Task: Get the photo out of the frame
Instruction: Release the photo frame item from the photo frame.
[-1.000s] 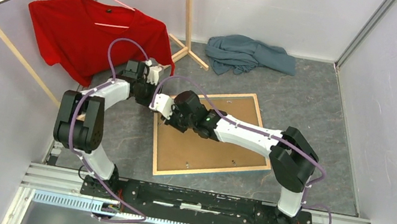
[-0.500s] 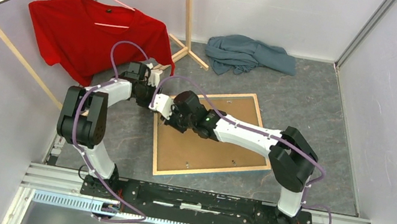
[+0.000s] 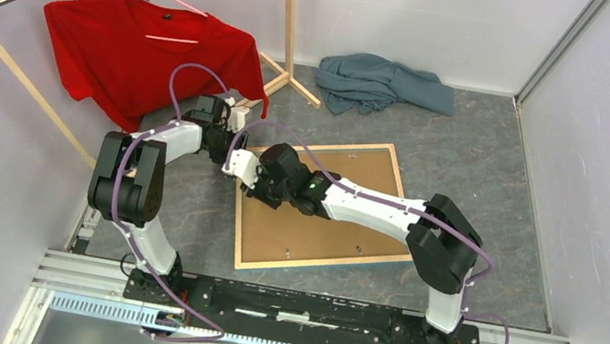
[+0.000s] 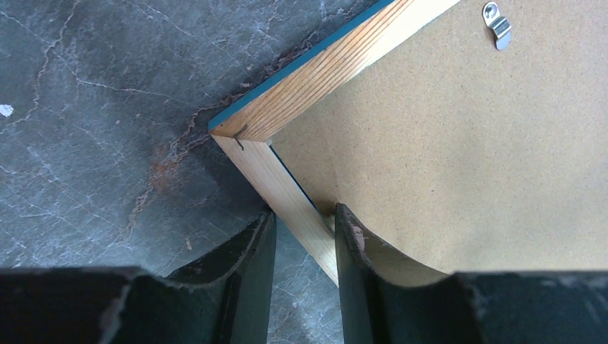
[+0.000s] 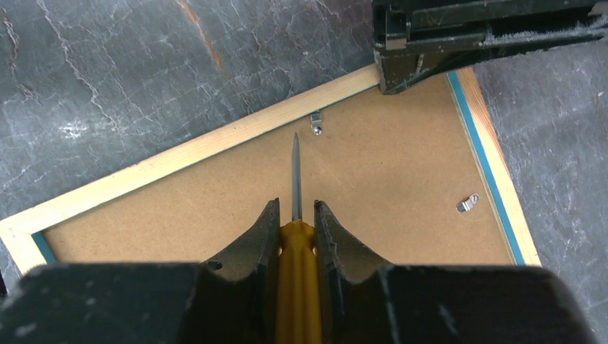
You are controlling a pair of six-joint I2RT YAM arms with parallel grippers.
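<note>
Our right jaws pinch the screwdriver point(image 5: 296, 244), our left jaws sit either side of the frame point(image 4: 330, 79) rim (squeezing or not, we cannot tell), so we should hold it steady, face-down on the desk point(image 4: 107, 107), and gently push each clip point(image 5: 315, 123) off the board point(image 5: 358, 193) hiding the photo.

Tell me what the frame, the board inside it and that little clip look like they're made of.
Frame: bare pale wood, going by the lengthwise grain; its outer edge is painted blue. Backing board: probably fibreboard, matte brown and finely speckled, with no grain. Clip: shiny silvery metal that glints, likely steel.
</note>
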